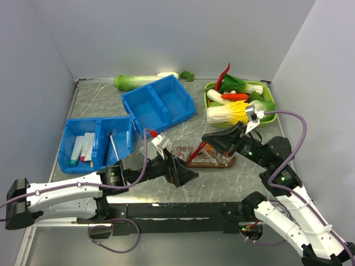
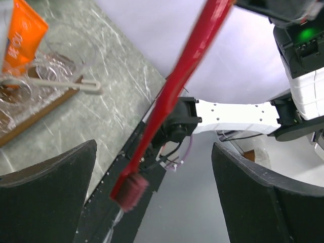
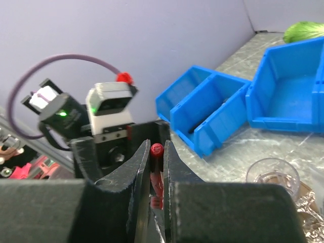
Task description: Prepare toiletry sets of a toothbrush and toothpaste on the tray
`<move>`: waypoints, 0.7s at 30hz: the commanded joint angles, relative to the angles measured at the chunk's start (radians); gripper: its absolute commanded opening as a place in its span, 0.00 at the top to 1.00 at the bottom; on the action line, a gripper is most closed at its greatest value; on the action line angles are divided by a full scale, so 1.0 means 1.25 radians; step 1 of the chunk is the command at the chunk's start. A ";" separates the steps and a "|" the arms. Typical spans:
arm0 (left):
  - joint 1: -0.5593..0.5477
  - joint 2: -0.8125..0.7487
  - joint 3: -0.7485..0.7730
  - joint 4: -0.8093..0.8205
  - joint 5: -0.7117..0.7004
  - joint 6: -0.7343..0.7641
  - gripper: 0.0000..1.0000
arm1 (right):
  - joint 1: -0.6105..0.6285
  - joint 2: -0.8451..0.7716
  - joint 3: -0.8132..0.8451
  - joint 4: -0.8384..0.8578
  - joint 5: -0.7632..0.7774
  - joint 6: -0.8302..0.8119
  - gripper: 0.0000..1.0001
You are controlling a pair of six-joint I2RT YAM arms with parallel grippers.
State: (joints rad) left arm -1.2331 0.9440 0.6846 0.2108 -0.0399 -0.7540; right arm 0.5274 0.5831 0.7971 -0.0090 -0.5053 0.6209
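The slim red long-handled toothbrush (image 1: 201,151) hangs in the air at the centre of the overhead view, high above the flat dark-brown wooden tray (image 1: 213,164). The right fingers (image 3: 116,202) are clamped together on the very end of its handle. That thin hold is the main worry: with so much brush beyond the grip, it could pivot or slide out once the arm swings.

The left fingers (image 2: 50,192) stand wide apart. The bristle head dangles between them at the lower centre of the left wrist view, touching neither. If either arm moves sideways before the head is clear, a finger could catch it and wrench the brush loose.

The small clear plastic cups (image 1: 181,148) at the tray look light, and a slanting brush pushed against a rim might tip one. At the upper left of the left wrist view, one cup seems to hold a white brush (image 2: 61,85) and an orange tube (image 2: 20,40). Bumping it would spoil that set.
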 commanded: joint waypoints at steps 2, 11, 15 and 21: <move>0.010 -0.009 -0.018 0.069 0.034 -0.048 0.07 | -0.008 -0.036 -0.004 0.075 -0.030 0.027 1.00; 0.010 -0.019 -0.043 0.104 0.042 -0.066 0.43 | -0.011 -0.061 -0.006 0.029 0.004 0.013 1.00; 0.010 -0.040 -0.068 0.117 0.042 -0.082 0.53 | -0.012 -0.068 0.000 0.011 0.021 0.004 1.00; 0.010 -0.030 -0.072 0.127 0.064 -0.087 0.51 | -0.014 -0.063 -0.017 0.037 0.008 0.029 1.00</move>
State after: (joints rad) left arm -1.2251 0.9092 0.5911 0.2996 0.0051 -0.8474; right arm 0.5167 0.5098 0.7902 -0.0135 -0.4934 0.6365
